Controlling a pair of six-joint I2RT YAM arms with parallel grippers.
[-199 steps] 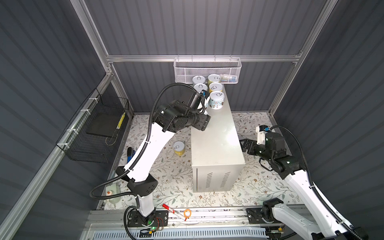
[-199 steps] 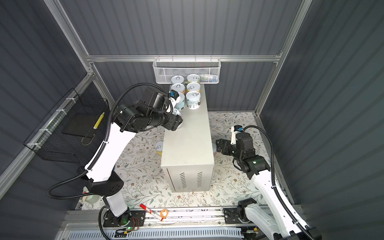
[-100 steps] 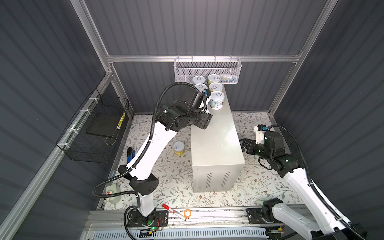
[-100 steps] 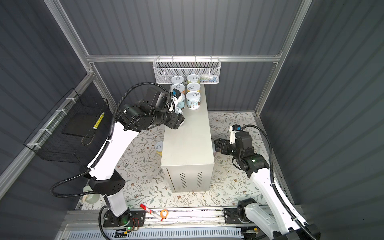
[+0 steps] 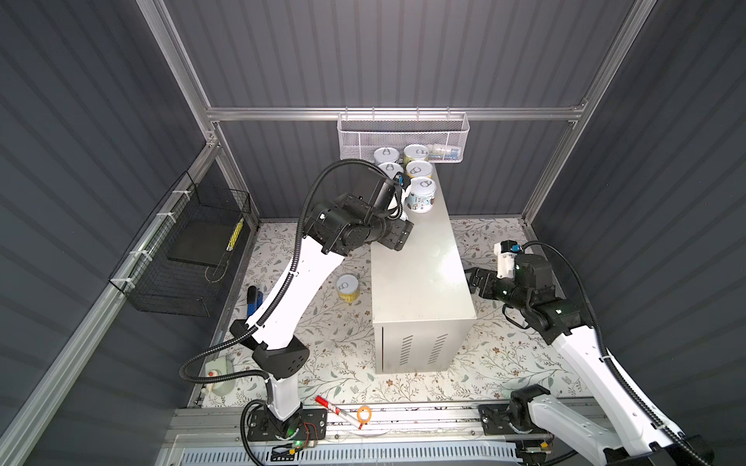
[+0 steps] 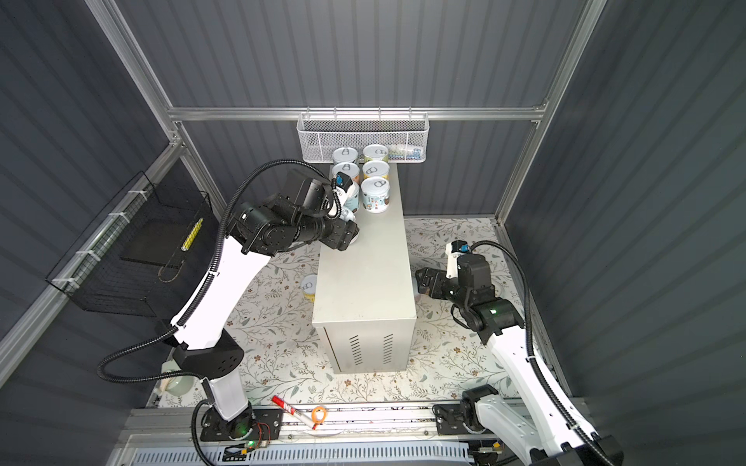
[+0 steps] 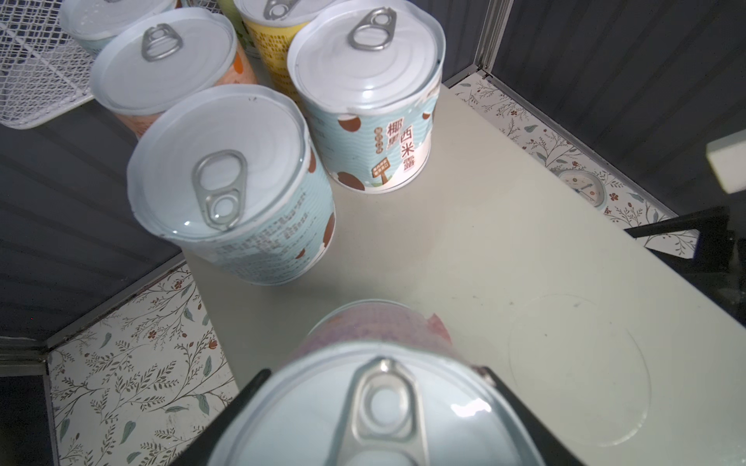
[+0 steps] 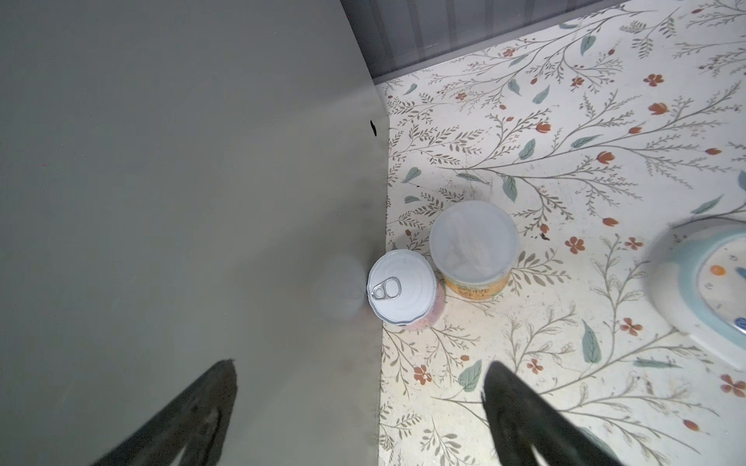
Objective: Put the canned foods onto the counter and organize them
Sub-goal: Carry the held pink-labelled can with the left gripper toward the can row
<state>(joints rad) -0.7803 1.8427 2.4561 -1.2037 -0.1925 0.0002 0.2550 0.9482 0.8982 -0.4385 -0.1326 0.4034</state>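
Several canned foods [image 5: 419, 168] stand in two rows at the far end of the cream counter [image 5: 420, 282], as both top views show [image 6: 375, 169]. My left gripper [image 7: 371, 371] is shut on a pink-labelled can [image 7: 375, 407]. That can is held tilted over the counter [image 7: 484, 250], just in front of a pale blue can [image 7: 226, 189]. My right gripper [image 8: 359, 365] is open and empty, low beside the counter's right wall [image 8: 181, 181]. A pink can [image 8: 399, 286] and an orange can with a plastic lid [image 8: 474, 242] stand on the floor ahead of it. A yellow can [image 5: 348, 287] stands on the floor left of the counter.
A white mesh basket [image 5: 403, 135] hangs on the back wall just above the cans. A black wire basket [image 5: 181, 250] hangs on the left wall. A round clock-like disc [image 8: 710, 278] lies on the floral floor at right. A red marker [image 5: 339, 411] and orange ring [image 5: 364, 413] lie at the front rail.
My left wrist has edged a little to the right over the counter's left edge with the pink can. The right arm has barely shifted beside the counter.
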